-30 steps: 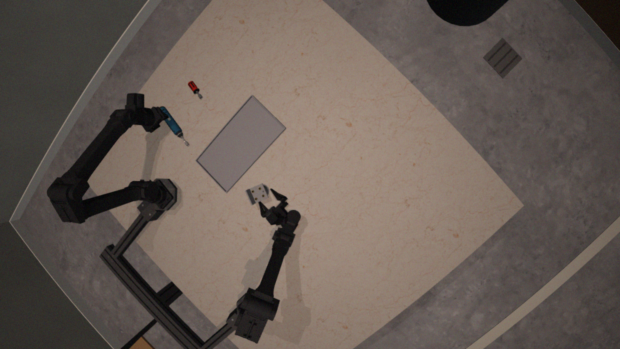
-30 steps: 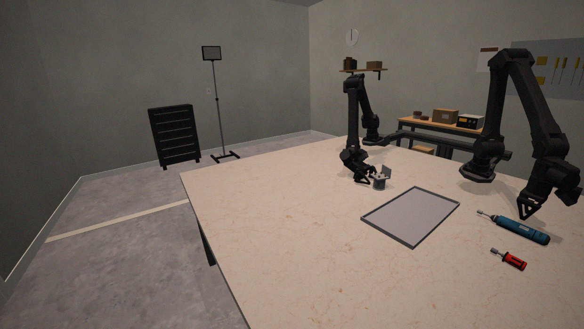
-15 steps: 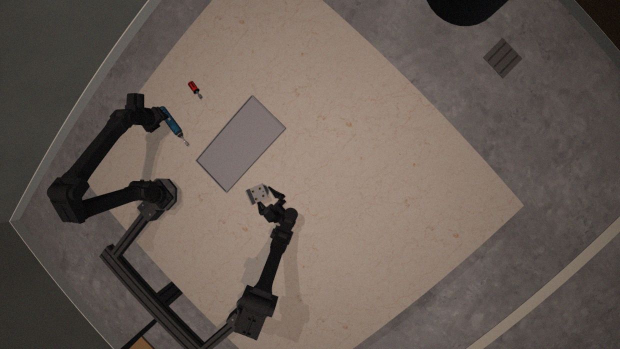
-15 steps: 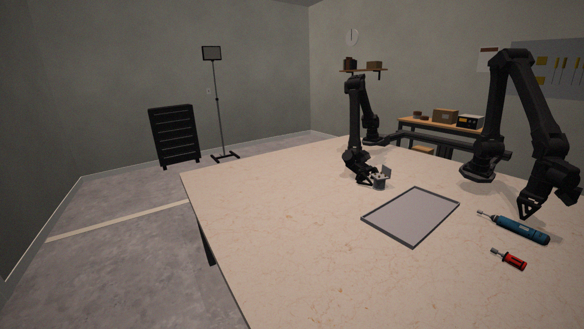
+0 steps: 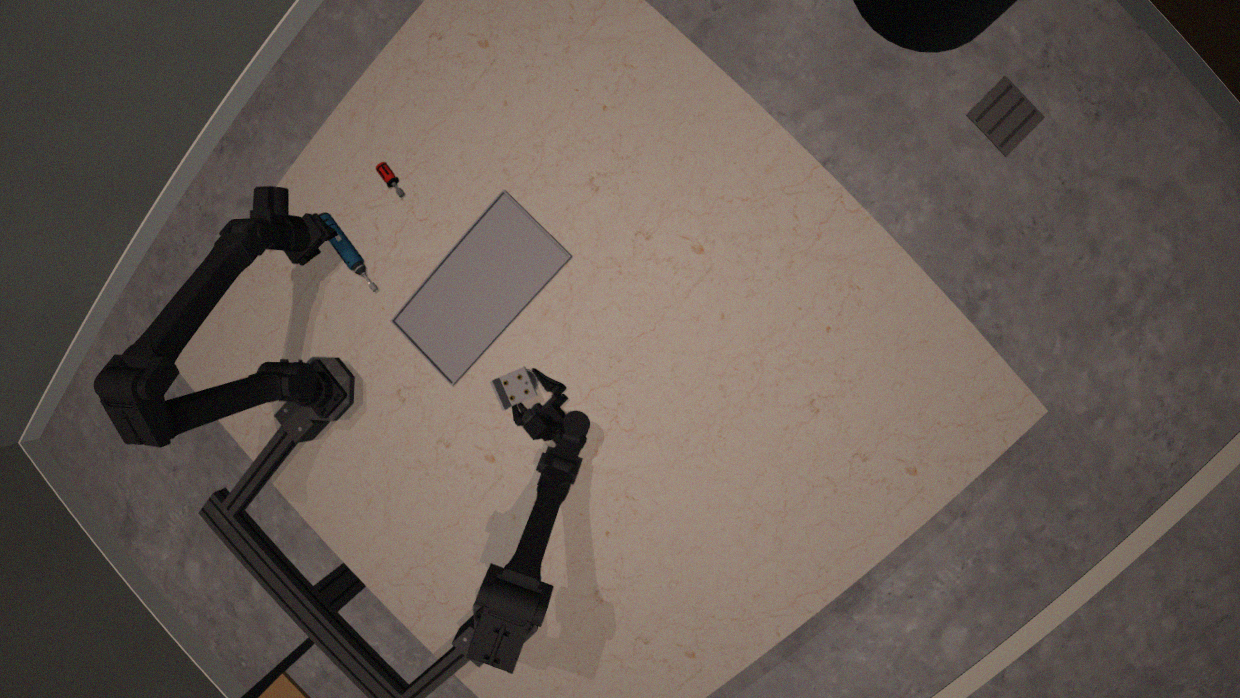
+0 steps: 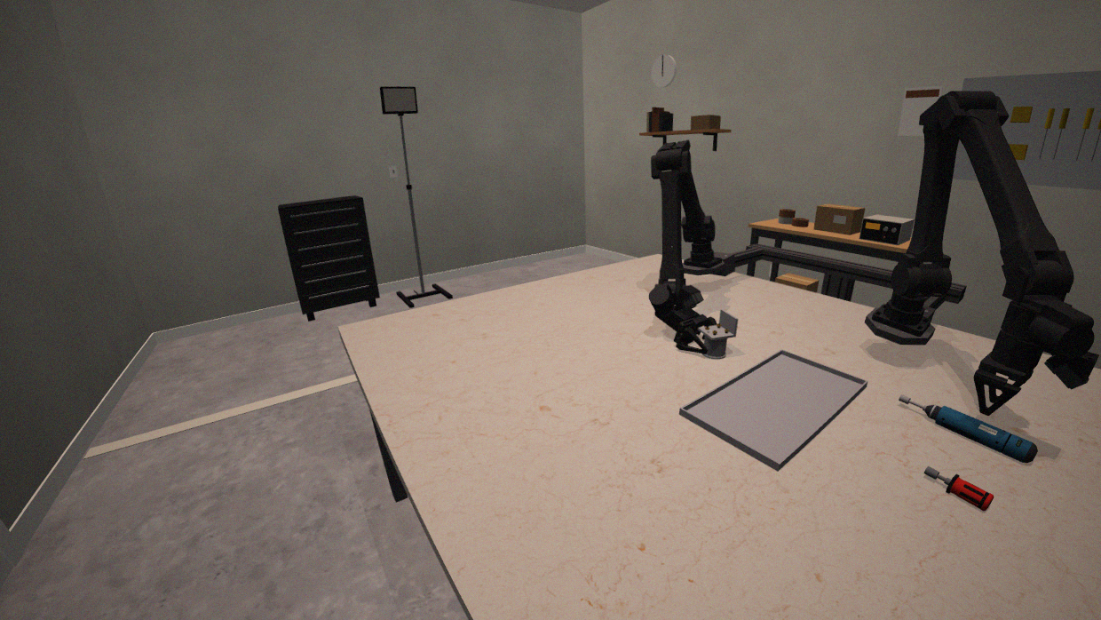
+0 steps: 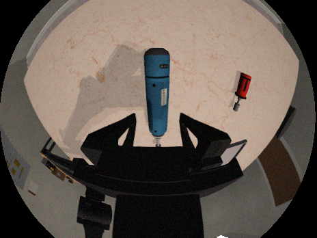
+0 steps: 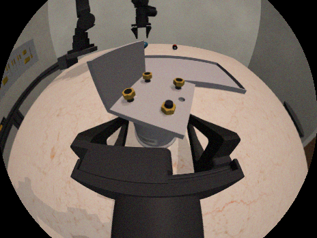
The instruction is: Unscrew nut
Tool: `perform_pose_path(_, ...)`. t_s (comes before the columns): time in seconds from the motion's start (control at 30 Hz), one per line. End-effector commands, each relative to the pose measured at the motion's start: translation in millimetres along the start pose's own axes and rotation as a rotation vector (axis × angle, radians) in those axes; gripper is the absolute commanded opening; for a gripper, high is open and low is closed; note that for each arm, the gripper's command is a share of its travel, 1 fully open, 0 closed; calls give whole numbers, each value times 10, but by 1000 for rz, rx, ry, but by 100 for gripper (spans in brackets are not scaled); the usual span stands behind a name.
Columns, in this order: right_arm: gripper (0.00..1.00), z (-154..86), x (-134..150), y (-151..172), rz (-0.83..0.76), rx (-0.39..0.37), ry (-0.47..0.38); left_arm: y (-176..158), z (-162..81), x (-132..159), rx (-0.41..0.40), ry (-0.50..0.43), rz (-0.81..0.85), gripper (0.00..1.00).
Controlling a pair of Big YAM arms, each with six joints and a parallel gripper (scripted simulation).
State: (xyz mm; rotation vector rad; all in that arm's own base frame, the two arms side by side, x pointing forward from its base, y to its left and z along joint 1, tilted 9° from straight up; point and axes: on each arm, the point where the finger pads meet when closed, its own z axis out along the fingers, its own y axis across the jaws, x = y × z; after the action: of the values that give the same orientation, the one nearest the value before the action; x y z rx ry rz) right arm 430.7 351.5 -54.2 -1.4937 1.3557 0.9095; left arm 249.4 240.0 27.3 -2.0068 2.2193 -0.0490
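Observation:
The joint module (image 5: 532,379) (image 6: 716,347) (image 8: 154,135) stands upright on the table, a grey cylinder with an L-shaped bracket (image 8: 150,102) on top. Several brass nuts sit on the bracket's studs, among them a near nut (image 8: 168,109) and a left nut (image 8: 128,93); I cannot tell which is screwed fully down. My right gripper (image 5: 531,397) (image 6: 697,338) (image 8: 157,117) is open, with a finger on either side of the cylinder. The blue nut driver (image 5: 347,253) (image 6: 978,431) (image 7: 156,96) lies flat on the table. My left gripper (image 6: 994,404) (image 7: 157,116) is open and hangs just above it.
A red-handled screwdriver (image 5: 387,174) (image 6: 967,490) (image 7: 243,85) lies beyond the nut driver. A flat grey tray (image 5: 481,286) (image 6: 774,400) (image 8: 205,73) lies between the two arms, close to the joint module. The table's edge runs near the left arm.

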Motion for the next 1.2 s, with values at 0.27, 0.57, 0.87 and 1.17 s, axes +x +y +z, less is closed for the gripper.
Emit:
perform_pose_path(0.27, 86, 5, -77, -78, -23, 10, -12, -90, -75, -90, 21, -23, 18, 65)
perform_pose_path(0.57, 86, -18, -134, -117, -38, 21, -20, -90, -75, -90, 21, -23, 18, 65)
perform_pose_path(0.87, 86, 8, -74, -70, -20, 9, -11, -90, -75, -90, 21, -23, 18, 65)
perform_pose_path(1.17, 86, 1, -105, -56, -21, 13, -16, -90, -75, -90, 21, -23, 18, 65)
